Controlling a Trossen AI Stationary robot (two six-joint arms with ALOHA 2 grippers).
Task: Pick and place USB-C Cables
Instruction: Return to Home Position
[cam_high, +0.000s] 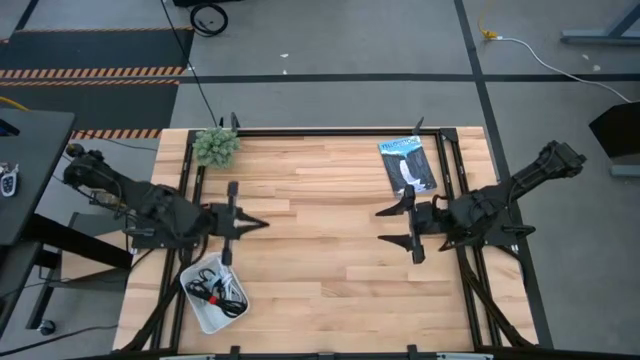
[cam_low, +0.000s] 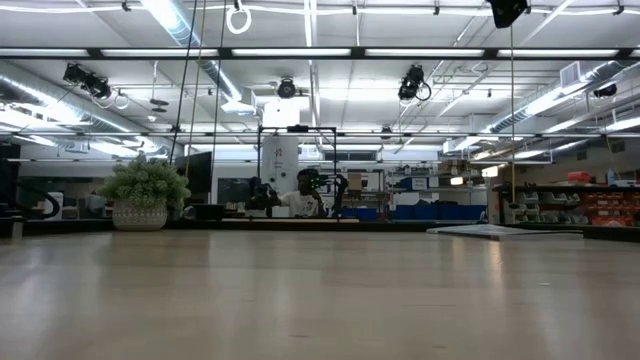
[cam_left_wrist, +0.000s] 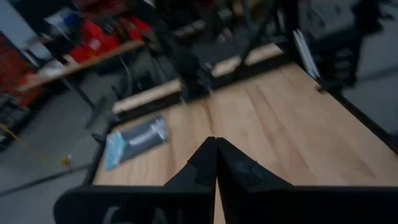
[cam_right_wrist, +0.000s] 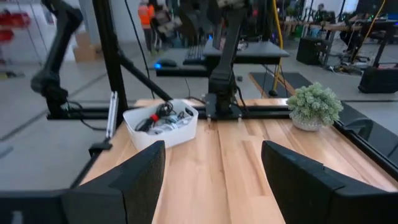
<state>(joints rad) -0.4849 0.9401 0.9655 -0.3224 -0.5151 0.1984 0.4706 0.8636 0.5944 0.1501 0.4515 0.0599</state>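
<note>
Left claw (cam_high: 262, 222): pressed together to a single point, holding nothing, at 9 o'clock on the table (cam_high: 320, 285), tips aimed at the centre.
Right claw (cam_high: 382, 226): spread wide and empty at 3 o'clock, facing the left claw across bare wood and well apart from it.
Cables (cam_high: 214, 291): heaped together in the bin. A black coil with red and some pale ones show, but I cannot count them. None shows loose on the wood.
Bin (cam_high: 203, 315): white, set askew at 7 o'clock, near the left claw on the side of the near edge.
Packet (cam_high: 407, 165): flat at 1 o'clock, near the right claw's far finger. It is not part of the job.
Plant (cam_high: 217, 146): at the 11 o'clock corner, apart from both arms.
Step in hand: as I judge it, the sorting is done and only parking the arms is left.
Doing it well: draw each arm straight back along its own line — left toward 9, right toward 3 — with the wrists kept above the wood.
Left arm care: do not swing toward 7 o'clock, because a brush on the bin's rim could tip the cables out.
Right arm care: closing the fingers before folding back would keep the far one clear of the packet.
Finish: both arms tucked at their own edges, with the middle of the table left open.
</note>
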